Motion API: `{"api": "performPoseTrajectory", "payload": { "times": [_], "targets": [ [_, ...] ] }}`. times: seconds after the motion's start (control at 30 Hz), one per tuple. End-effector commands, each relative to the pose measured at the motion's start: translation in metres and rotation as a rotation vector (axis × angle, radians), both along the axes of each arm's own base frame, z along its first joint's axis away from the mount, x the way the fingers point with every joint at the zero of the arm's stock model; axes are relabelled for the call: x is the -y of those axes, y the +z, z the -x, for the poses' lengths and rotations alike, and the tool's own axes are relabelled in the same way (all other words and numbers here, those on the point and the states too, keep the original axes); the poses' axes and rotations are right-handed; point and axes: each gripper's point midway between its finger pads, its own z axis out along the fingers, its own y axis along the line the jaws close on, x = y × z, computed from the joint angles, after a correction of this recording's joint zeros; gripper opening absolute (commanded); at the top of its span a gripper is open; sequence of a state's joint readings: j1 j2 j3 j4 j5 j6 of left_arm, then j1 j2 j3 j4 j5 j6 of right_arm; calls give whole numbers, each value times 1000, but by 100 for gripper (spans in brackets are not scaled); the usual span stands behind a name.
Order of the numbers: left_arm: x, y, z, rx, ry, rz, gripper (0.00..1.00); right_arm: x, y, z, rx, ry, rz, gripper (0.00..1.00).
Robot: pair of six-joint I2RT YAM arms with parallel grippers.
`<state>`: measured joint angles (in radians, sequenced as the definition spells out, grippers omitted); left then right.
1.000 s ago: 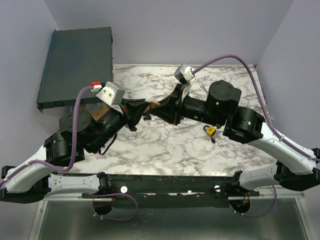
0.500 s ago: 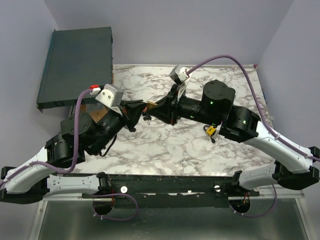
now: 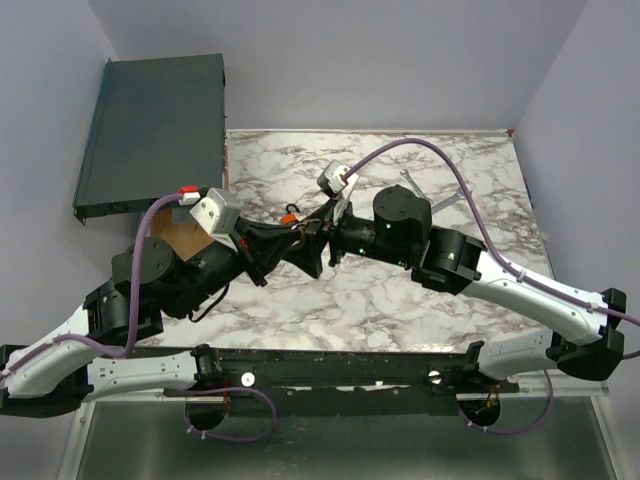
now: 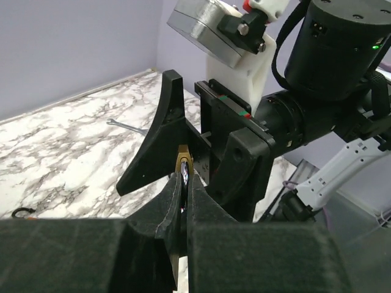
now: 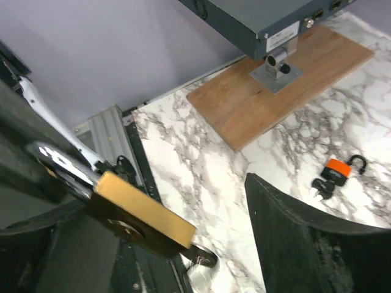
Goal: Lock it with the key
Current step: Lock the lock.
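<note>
Brass padlock (image 5: 143, 223) hangs above the desk (image 5: 201, 165), clamped in my closed left tool (image 4: 183, 183); right tool (image 4: 201, 146) gapes around it, empty, so I judge it must next pinch the key (image 5: 198, 257) and turn.

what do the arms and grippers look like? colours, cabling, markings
Both arms, left arm and right arm: white lower links, black joints. Purple cable loops to each grey wrist camera; the left's has a red plug. Green LEDs on the right arm. Black wedge-shaped fingers.
</note>
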<state>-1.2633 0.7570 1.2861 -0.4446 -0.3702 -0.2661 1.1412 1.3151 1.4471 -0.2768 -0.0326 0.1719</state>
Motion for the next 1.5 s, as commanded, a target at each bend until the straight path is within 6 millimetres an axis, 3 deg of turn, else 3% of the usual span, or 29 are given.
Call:
{"api": "performPoseTrajectory", "payload": {
  "times": [0.0,0.17,0.37,0.57,0.73,1.03,1.13,1.3,1.47],
  "targets": [
    [-7,19,14,30,-84,68,0,28,42,7,110,-10,-130,82],
    [-21,24,12,57,-67,79,0,51,61,20,150,7,-188,91],
    [-26,34,26,107,-139,92,0,60,73,45,170,112,-225,93],
    [-24,45,58,167,-314,101,0,56,84,70,194,264,-223,88],
    [-20,50,85,192,-464,132,0,65,92,83,210,307,-251,86],
    [-12,53,91,178,-515,166,0,74,87,120,189,499,-243,79],
    [-9,54,91,174,-524,168,0,69,82,122,170,524,-227,76],
    [-6,55,91,170,-533,166,0,63,83,114,166,490,-235,59],
    [-5,53,89,167,-523,162,0,65,91,111,175,463,-267,53]
  ]
}}
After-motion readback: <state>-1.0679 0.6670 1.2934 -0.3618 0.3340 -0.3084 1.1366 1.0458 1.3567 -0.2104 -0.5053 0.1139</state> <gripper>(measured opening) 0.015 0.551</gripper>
